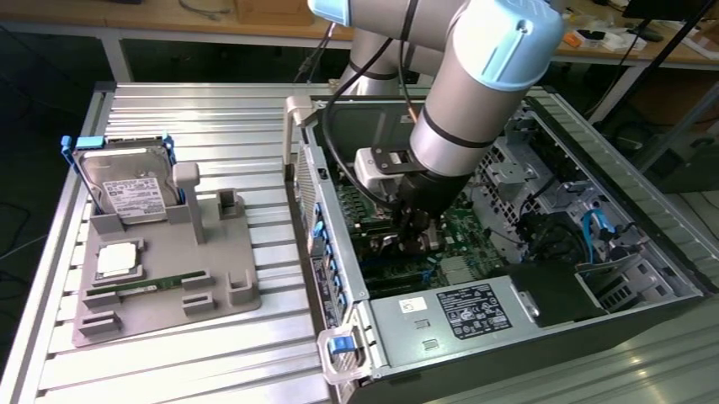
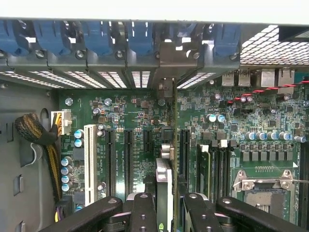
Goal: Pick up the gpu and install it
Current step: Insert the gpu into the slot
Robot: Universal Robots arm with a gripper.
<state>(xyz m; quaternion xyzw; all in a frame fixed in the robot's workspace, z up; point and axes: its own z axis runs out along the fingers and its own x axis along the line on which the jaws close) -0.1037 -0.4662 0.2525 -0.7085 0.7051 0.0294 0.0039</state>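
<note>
Gripping the gpu (image 2: pixel 164 186) edge-on, with the pincer (image 2: pixel 170 212) closed on both faces of the card, deep inside the open computer case (image 1: pixel 303 181). Hanging low over the motherboard (image 2: pixel 135 111), among the black expansion slots (image 2: pixel 128 162) and beside the memory slots (image 2: pixel 212 169), with the card's far end reaching toward the rear wall under the blue retention clips (image 2: pixel 141 41). Cannot tell whether already touching a slot or only hovering above it; judged as mid-insertion, not yet seated.

Likely troubles from here:

Missing the slot sideways through a slight tilt in the grip, and so pressing the card's edge onto bare board or onto the small capacitors (image 2: pixel 215 117) near by.

Catching the metal bracket on the rear frame instead of dropping into its opening, leaving the card cocked.

Pushing down unevenly, seating one end and not the other.

Slipping of the thin card between the pads under downward load.

Brushing the arm (image 1: pixel 483 93) against the case wall in so tight a space.

Well apart from all this, on the bench (image 1: pixel 202 109): hard drive (image 1: pixel 126 185) in its blue frame, standing on the gray fixture (image 1: pixel 231 252).
</note>
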